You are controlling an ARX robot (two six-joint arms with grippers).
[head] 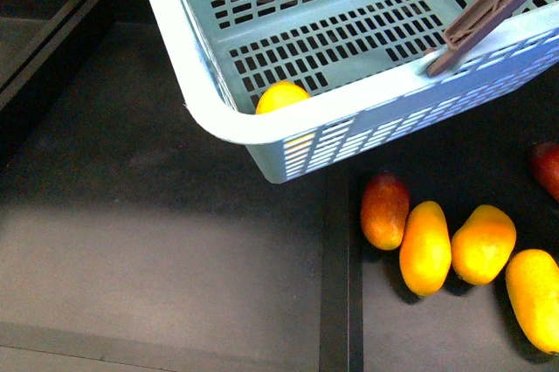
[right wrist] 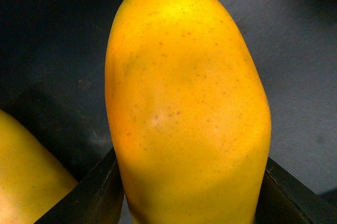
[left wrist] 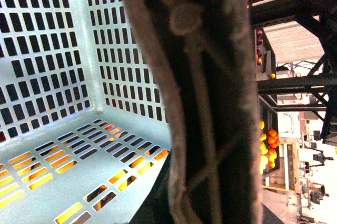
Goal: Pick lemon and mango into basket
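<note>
1. One fruit is done: the lemon [head: 281,95] sits inside the basket [head: 201,84], in its near corner, at the upper middle of the front view.
2. Your basket fills the top of that view, close to the fruit, so the trip is short.
3. Its brown handle [left wrist: 195,98] runs down the middle of the left wrist view, very close. Your left gripper does not show, so I cannot tell if it is wide or pinching the handle.
4. Your right gripper [right wrist: 192,187] has the mango [right wrist: 187,103] between its dark fingers [right wrist: 92,192], one pressed on each side. It looks held tight so it will not slip.
5. I cannot tell if the mango is off the dark surface [right wrist: 295,50].
6. Other mangoes [head: 425,247] and a red-blushed mango [head: 384,210] lie at the lower right of the front view. Leave those.
7. Next, I think you lift the mango over the rim and let go.
</note>
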